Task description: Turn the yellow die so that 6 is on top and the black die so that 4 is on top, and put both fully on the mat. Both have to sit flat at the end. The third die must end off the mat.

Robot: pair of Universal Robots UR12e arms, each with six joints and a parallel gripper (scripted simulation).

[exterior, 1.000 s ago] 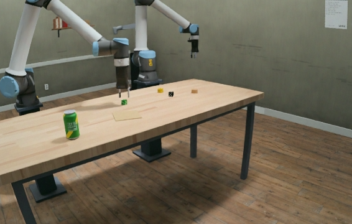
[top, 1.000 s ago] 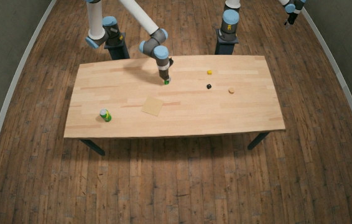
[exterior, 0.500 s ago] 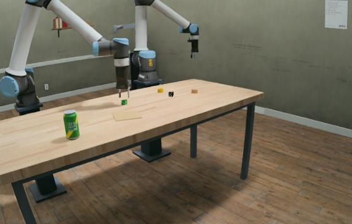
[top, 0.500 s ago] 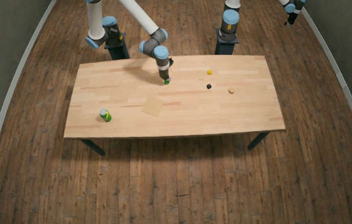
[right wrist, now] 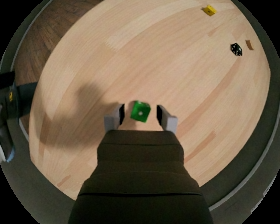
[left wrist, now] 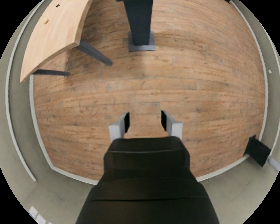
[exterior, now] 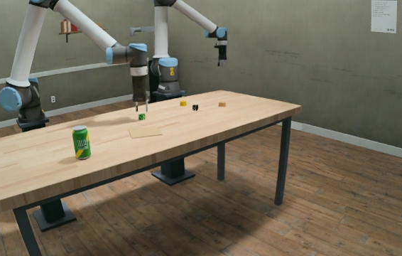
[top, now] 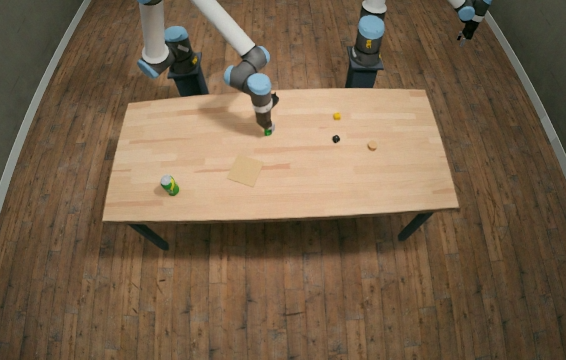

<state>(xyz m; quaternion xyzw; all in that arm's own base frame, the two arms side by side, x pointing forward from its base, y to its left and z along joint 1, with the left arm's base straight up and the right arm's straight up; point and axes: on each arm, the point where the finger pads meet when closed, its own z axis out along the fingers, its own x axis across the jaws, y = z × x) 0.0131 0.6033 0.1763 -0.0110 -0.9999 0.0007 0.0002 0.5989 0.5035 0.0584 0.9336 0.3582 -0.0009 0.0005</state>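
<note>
The yellow die (top: 337, 116) (exterior: 183, 103) (right wrist: 209, 10) and the black die (top: 336, 139) (exterior: 195, 107) (right wrist: 236, 49) rest on the table, off the mat; their top numbers are too small to tell. The tan square mat (top: 245, 171) (exterior: 145, 133) bears no die. The third die, green (top: 268, 132) (exterior: 141, 116) (right wrist: 140, 111), sits on the table behind the mat, one pip on top. My right gripper (exterior: 142, 108) (right wrist: 140, 110) is open just above the green die, its fingers either side of it in the right wrist view. My left gripper (exterior: 221, 64) (left wrist: 145, 117) is open, high beyond the table.
A green can (top: 170, 185) (exterior: 82, 142) stands upright to the left of the mat in the top and exterior views. A small round wooden piece (top: 372, 145) (exterior: 221, 104) (right wrist: 249, 45) lies right of the black die. The right arm reaches over the table's back edge.
</note>
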